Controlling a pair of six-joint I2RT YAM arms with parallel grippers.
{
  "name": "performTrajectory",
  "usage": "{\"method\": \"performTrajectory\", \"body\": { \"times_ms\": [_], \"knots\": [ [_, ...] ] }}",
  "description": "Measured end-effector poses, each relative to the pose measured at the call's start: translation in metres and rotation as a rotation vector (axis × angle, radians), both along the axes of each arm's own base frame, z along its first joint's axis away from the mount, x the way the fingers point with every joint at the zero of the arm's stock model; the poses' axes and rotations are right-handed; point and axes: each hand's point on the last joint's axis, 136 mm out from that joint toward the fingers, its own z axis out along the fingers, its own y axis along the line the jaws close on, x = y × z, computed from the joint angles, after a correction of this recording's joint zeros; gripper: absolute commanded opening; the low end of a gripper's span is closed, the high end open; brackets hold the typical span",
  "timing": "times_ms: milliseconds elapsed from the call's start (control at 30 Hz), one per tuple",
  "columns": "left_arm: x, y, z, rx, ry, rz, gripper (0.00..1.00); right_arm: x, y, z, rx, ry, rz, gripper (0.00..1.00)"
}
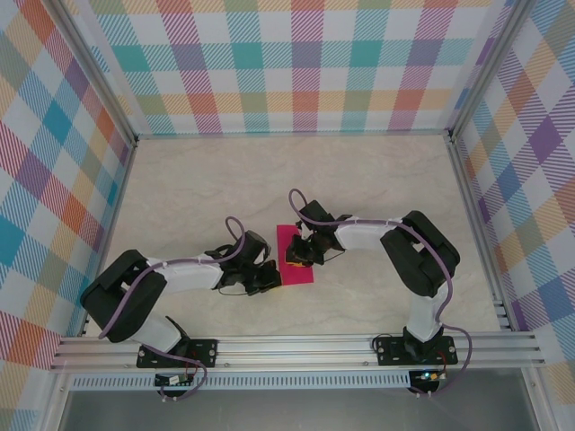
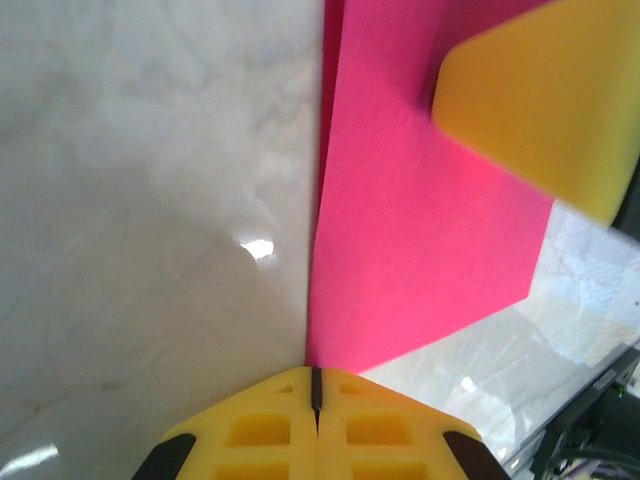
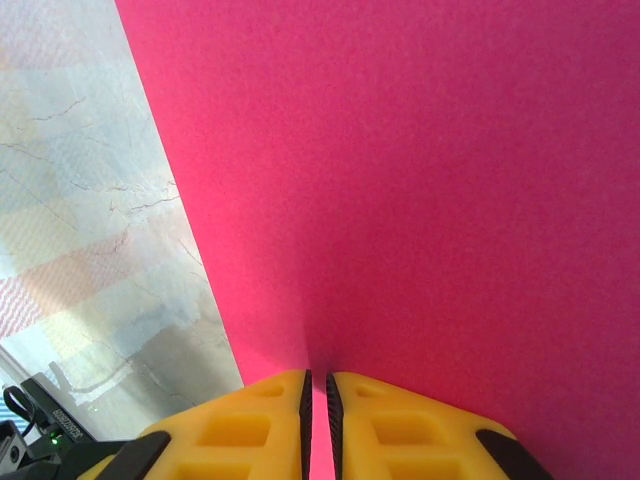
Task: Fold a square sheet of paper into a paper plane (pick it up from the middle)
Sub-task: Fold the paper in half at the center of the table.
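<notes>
Top external | left pincer [image 1: 273,281] clenched at edge of square sheet of paper [image 1: 289,236] | right pincer [image 1: 295,260] grasping it

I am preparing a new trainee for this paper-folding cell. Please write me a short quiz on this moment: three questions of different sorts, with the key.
1. True or false: the left gripper stands wide open.
2. Multiple choice: the pink paper lies on A) a pale marbled table, B) a green tray, C) a wooden shelf.
3. Short answer: in the top view, which gripper is over the middle of the paper?

Key: 1 false, its fingers meet. 2 A. 3 the right gripper.
</notes>
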Motion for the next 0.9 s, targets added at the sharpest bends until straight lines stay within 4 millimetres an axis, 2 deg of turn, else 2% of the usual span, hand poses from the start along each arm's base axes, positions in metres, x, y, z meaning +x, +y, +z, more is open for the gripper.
{"method": "performTrajectory", "body": {
  "times_ms": [100, 200, 267, 367, 500, 567, 700, 900],
  "knots": [
    [-0.003, 0.002, 0.008, 0.011, -0.001, -0.014, 0.03, 0.0, 0.0, 0.001, 0.002, 0.001, 0.001, 0.17],
    [0.008, -0.005, 0.028, -0.009, -0.054, -0.016, 0.03, 0.0, 0.002, 0.003, 0.008, -0.001, 0.003, 0.23],
    [0.02, -0.01, 0.041, -0.028, -0.095, -0.012, 0.03, 0.002, 0.001, 0.007, 0.014, -0.012, -0.001, 0.29],
    [0.037, -0.013, 0.052, -0.035, -0.136, 0.011, 0.02, 0.01, -0.001, 0.026, 0.037, -0.055, -0.025, 0.44],
    [0.063, -0.006, 0.049, -0.015, -0.161, 0.066, 0.02, 0.015, -0.019, 0.058, 0.06, -0.129, -0.092, 0.55],
    [0.073, -0.004, 0.046, -0.003, -0.167, 0.08, 0.02, 0.014, -0.032, 0.064, 0.051, -0.146, -0.13, 0.58],
    [0.088, -0.009, 0.04, 0.006, -0.171, 0.082, 0.02, 0.003, -0.058, 0.054, -0.005, -0.123, -0.189, 0.61],
    [0.1, -0.015, 0.019, 0.033, -0.147, 0.078, 0.01, -0.018, -0.077, 0.035, -0.062, -0.05, -0.225, 0.62]
  ]
}}
